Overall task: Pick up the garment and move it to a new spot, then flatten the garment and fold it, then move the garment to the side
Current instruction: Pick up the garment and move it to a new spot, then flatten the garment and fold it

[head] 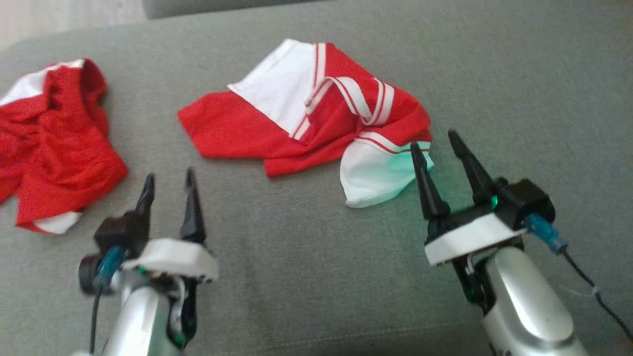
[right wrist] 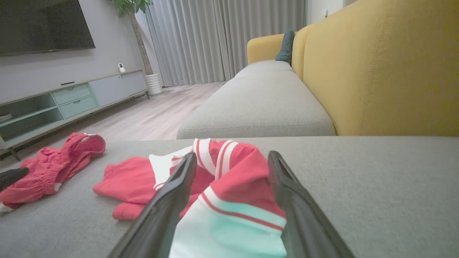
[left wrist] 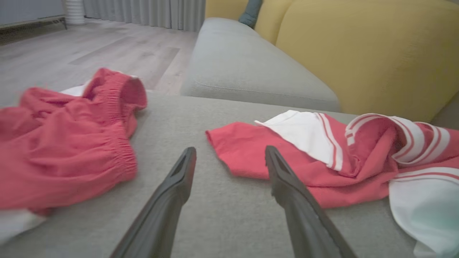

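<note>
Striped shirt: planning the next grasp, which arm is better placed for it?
Right. The right jaws stand open at the white sleeve of the shirt; the left jaws, also open, point at bare cushion.

The right gripper [right wrist: 232,157] spreads its two long dark fingers wide over the flat grey fabric seat cushion [right wrist: 376,186]. The crumpled red jersey garment with white striped trim [right wrist: 236,179] shows in the gap between them, its pale white sleeve nearest the camera. A rumpled red cloth piece with an elastic waistband [right wrist: 53,168] lies well apart by the cushion's left edge, and a yellow upholstered sofa back [right wrist: 387,71] rises along its right edge.
</note>
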Available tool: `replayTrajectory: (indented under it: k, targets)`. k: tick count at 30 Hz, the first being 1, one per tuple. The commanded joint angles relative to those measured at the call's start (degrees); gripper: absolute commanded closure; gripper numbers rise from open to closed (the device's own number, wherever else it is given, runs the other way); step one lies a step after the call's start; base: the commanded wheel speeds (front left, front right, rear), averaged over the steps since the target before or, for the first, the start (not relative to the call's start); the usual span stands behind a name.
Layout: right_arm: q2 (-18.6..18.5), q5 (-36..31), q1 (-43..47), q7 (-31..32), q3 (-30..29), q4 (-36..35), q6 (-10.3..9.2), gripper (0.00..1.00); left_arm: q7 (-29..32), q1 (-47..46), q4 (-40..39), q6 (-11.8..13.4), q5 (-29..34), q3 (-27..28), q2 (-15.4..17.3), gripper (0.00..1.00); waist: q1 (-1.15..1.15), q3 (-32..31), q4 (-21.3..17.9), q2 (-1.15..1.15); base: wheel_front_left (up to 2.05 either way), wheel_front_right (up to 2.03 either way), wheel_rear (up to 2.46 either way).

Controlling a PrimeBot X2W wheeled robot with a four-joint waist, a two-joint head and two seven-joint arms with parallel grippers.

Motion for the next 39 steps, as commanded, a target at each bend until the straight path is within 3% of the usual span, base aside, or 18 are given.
replayTrajectory:
  k: [1,4,11,19,26,31,34,35,37,38,39]
  targets:
    - [0.6,-0.4,0.4,-0.4,0.8,-1.3,0.43,0.0,-0.3,0.0,-2.5,0.5,0.8,2.7,0.7,0.0,0.0,-1.8,1.5,0.0,0.0,0.0,0.0]
    - [0.6,-0.6,2.3,-0.4,1.0,0.1,0.43,0.0,-0.3,5.2,-5.0,0.9,1.6,5.6,0.7,0.0,0.0,-3.8,2.3,0.0,0.0,0.0,0.0]
    - [0.6,-0.7,4.0,-0.4,1.5,1.4,0.43,0.0,-0.3,10.3,-7.1,1.4,1.2,6.4,0.7,0.0,0.0,-4.9,3.0,0.0,0.0,0.0,0.0]
    - [0.6,-1.2,2.8,-0.4,4.0,5.2,0.43,0.0,-0.3,9.4,-7.0,0.3,-0.3,3.4,0.7,0.0,0.0,-3.2,5.1,0.0,0.0,0.0,0.0]
    - [0.5,-3.2,-1.0,-0.4,7.9,13.7,0.43,0.0,-0.3,8.4,-6.0,-0.5,0.2,-0.5,0.7,0.0,0.0,-1.4,9.2,0.0,0.0,0.0,0.0]
    - [0.5,-4.4,-2.9,-0.4,7.6,19.0,0.43,0.0,-0.3,8.1,-5.9,-0.5,0.0,-1.7,0.7,0.0,0.0,-0.8,11.3,0.0,0.0,0.0,0.0]
    - [0.5,-5.5,-3.8,-0.4,6.6,23.5,0.43,0.18,-0.3,8.0,-6.0,-0.5,-0.2,-2.2,0.7,0.0,0.0,-0.3,12.3,0.0,0.0,0.0,0.0]
    - [0.5,-5.8,-4.2,-0.4,6.2,24.7,0.43,0.3,-0.3,8.0,-6.1,-0.4,-0.3,-2.2,0.7,0.0,0.0,-0.3,12.4,0.0,0.0,0.0,0.0]
    - [0.5,-6.2,-4.7,-0.4,5.3,26.7,0.43,0.8,-0.3,8.0,-6.3,-0.4,-0.3,-2.2,0.7,0.0,0.0,-0.1,12.6,0.0,0.0,0.0,0.0]
    - [0.5,-6.4,-4.9,-0.4,4.7,27.4,0.43,1.0,-0.3,8.0,-6.3,-0.3,-0.3,-2.2,0.7,0.0,0.0,0.0,12.5,0.0,0.0,0.0,0.0]
    - [0.5,-6.4,-5.1,-0.4,4.1,27.9,0.43,1.0,-0.3,8.0,-6.4,-0.3,-0.3,-2.1,0.7,0.0,0.0,0.1,12.5,0.0,0.0,0.0,0.0]
